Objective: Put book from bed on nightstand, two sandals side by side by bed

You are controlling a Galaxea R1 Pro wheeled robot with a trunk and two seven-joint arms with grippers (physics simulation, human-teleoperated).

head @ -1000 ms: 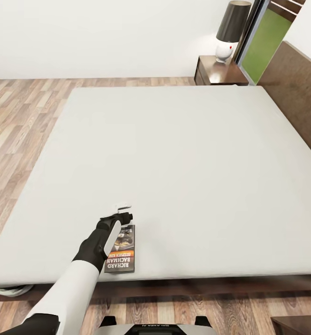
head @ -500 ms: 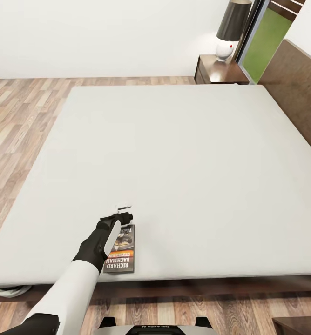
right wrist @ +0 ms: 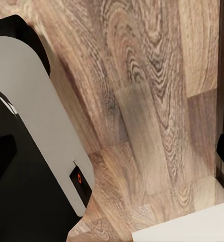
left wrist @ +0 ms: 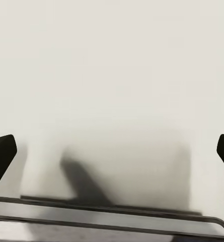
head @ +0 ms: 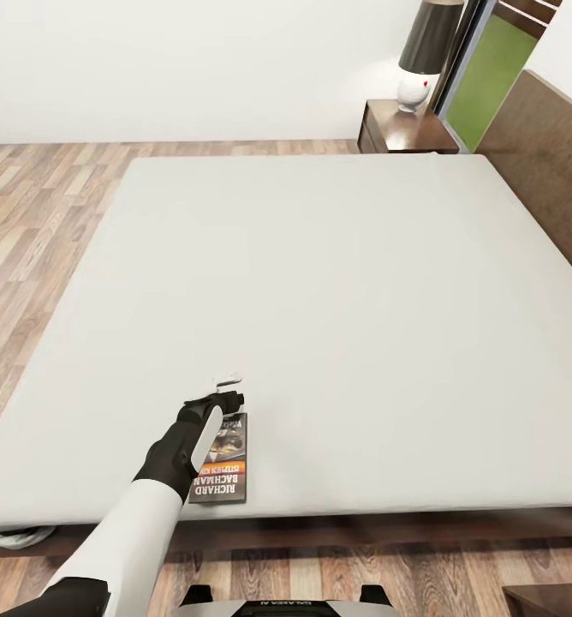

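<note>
**Left arm parked right over the book at the edge of the bed**

So the paperback is lying flat on the pale mattress of the bed, right at the near edge, orange band and white lettering showing. The left gripper sits over the far end of the book, and the forearm covers part of the cover. In the left wrist view its fingertips are spread wide, nothing between them but mattress, with the book's edge low in the frame.

The nightstand is way off at the far corner by the headboard, with a lamp on top.

The right wrist camera looks down at wood floor and the robot's base; the dark tips sit at both frame edges, so that gripper's spread too.
</note>
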